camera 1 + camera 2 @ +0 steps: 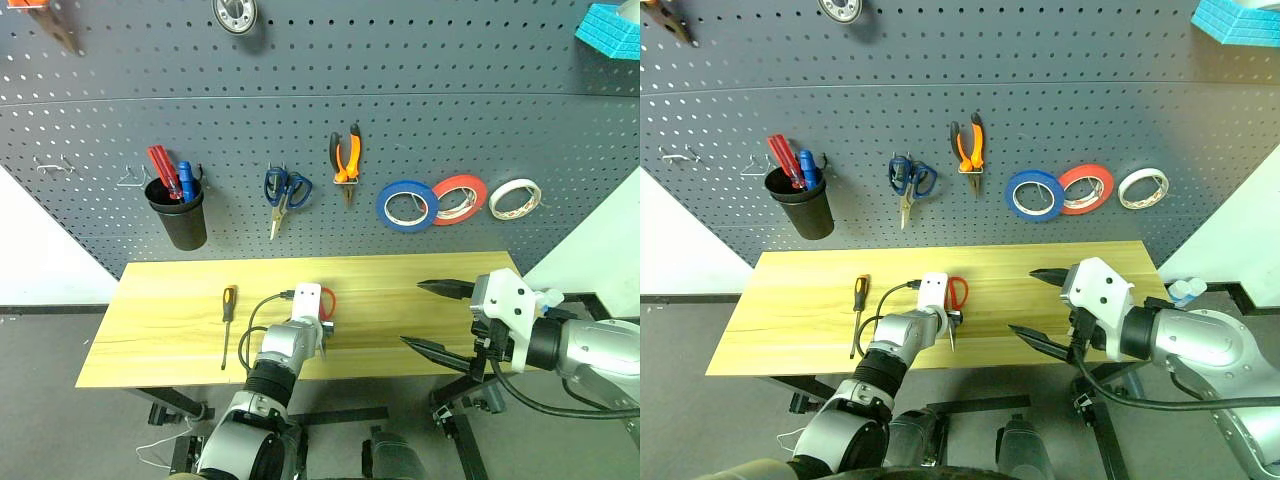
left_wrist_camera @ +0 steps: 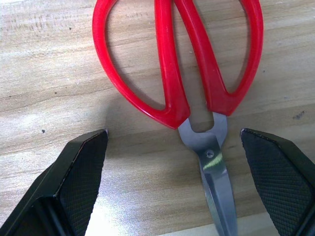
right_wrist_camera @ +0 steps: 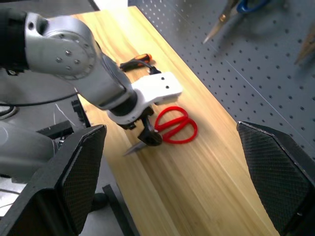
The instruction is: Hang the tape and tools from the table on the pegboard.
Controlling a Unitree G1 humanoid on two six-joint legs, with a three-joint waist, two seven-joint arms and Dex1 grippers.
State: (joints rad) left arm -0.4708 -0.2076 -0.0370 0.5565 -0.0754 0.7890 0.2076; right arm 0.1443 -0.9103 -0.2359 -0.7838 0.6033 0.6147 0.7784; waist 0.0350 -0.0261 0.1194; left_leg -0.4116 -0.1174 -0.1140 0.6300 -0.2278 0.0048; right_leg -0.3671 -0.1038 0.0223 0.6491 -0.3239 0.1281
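The red scissors lie flat on the table, near its middle, and everything else is best placed from them. The left gripper hangs right over them, released, its 2 fingers spread wide and holding nothing. In the left wrist view the fingers stand 1 on each side of the pivot, where the steel blades meet the handle loops, but neither is touching yet. The scissors' long axis runs across the table's depth: loops toward the pegboard, blades toward the near edge. So the fingers straddle that axis crosswise, and a close would likely pinch the neck just below the loops.

The right gripper is also open and empty, hovering to the right of the scissors and well apart from them, over the table's right end. The left arm is plainly the nearer one.

The screwdriver lies to the left of the scissors, also on the table, its shaft pointing toward the near edge.

On the pegboard behind the scissors hang the pliers and, further right, the blue tape, so by my reading 2 tools remain: scissors, then screwdriver.
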